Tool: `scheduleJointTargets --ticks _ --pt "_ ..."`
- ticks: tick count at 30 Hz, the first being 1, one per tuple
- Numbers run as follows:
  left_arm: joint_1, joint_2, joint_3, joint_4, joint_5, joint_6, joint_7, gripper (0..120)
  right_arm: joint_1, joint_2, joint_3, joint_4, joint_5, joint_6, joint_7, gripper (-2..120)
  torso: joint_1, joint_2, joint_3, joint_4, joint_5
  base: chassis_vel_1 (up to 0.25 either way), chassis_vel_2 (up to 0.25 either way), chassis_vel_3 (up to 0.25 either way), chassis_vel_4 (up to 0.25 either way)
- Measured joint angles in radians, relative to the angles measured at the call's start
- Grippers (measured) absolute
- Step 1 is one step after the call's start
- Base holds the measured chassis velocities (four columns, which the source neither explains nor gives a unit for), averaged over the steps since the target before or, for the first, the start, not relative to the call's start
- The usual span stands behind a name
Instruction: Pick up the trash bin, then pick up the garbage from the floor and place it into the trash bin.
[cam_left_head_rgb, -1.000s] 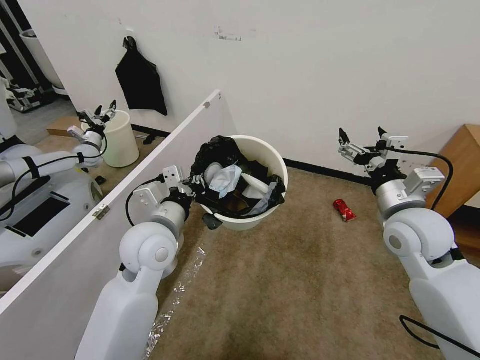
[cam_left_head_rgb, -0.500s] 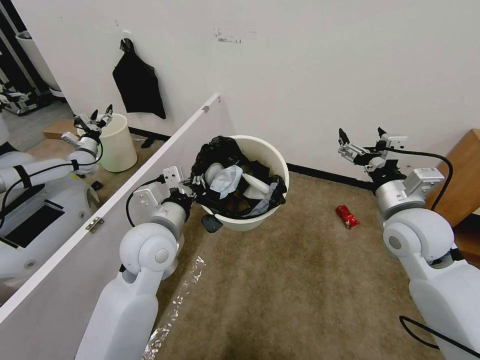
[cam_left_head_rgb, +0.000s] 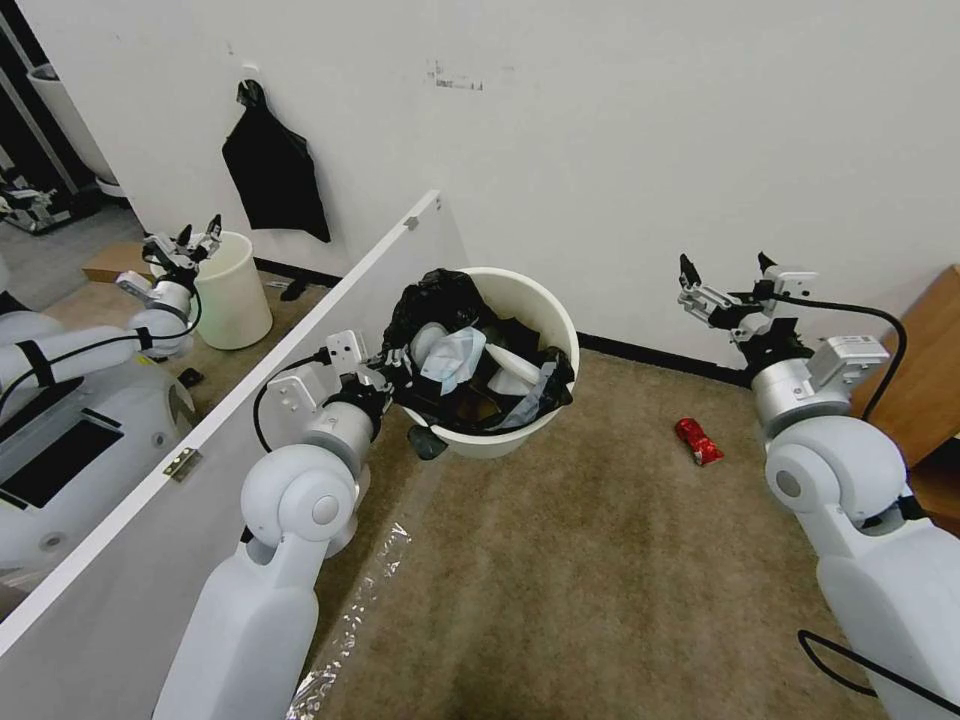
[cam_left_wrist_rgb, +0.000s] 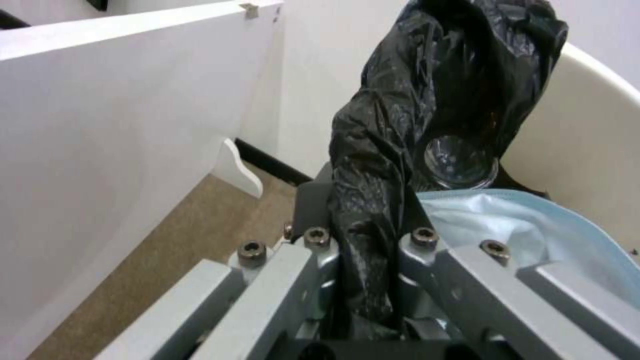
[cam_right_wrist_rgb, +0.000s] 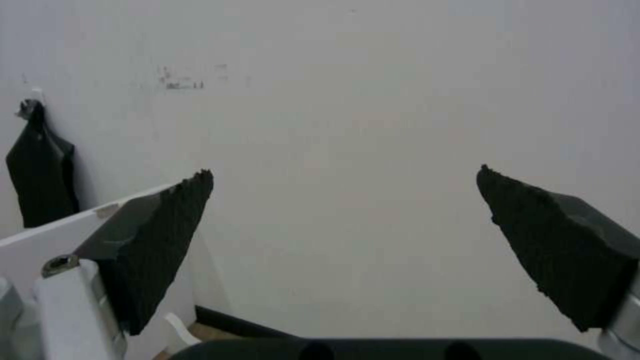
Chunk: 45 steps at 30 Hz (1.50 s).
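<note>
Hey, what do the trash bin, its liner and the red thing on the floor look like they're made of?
The trash bin looks like smooth, matte white plastic, with an even, rigid wall. Its liner looks like thin, glossy black plastic film, crinkled with shiny highlights where the left tool pinches it. The red packet on the carpet seems to be shiny foil or plastic wrapping, crumpled; too small to be sure.

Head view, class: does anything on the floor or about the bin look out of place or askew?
Yes. A red snack packet lies alone on the carpet, right of the trash bin. The bin stands upright, its black bag in the left gripper, bunched to one side. The right gripper is raised, open and empty.
</note>
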Motion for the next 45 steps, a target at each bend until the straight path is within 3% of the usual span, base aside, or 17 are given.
scheduleJointTargets --ticks 25,27,31,45 --pt "0.006 -0.004 0.003 -0.002 0.007 0.010 0.002 4 -0.004 0.000 -0.001 0.002 0.002 0.003 -0.002 100 0.000 0.000 0.000 -0.0007 0.0001 -0.019 -0.017 -0.016 -0.016" --pt "0.007 -0.004 0.001 -0.003 0.007 0.009 0.002 4 -0.005 0.000 0.000 0.003 0.002 0.003 -0.003 100 0.000 0.000 0.000 0.0005 0.0000 0.000 0.000 0.000 0.000" --pt "0.010 -0.003 -0.001 -0.005 0.009 0.009 0.001 4 -0.005 0.000 0.000 0.003 0.002 0.003 -0.003 100 0.000 0.000 0.000 0.0006 0.0000 0.000 0.000 0.000 0.000" --pt "0.017 -0.004 -0.005 -0.011 0.009 0.007 -0.002 4 -0.005 -0.001 0.000 0.006 0.003 0.003 -0.004 100 0.000 0.000 0.000 -0.0003 0.0000 0.000 0.000 0.000 0.000"
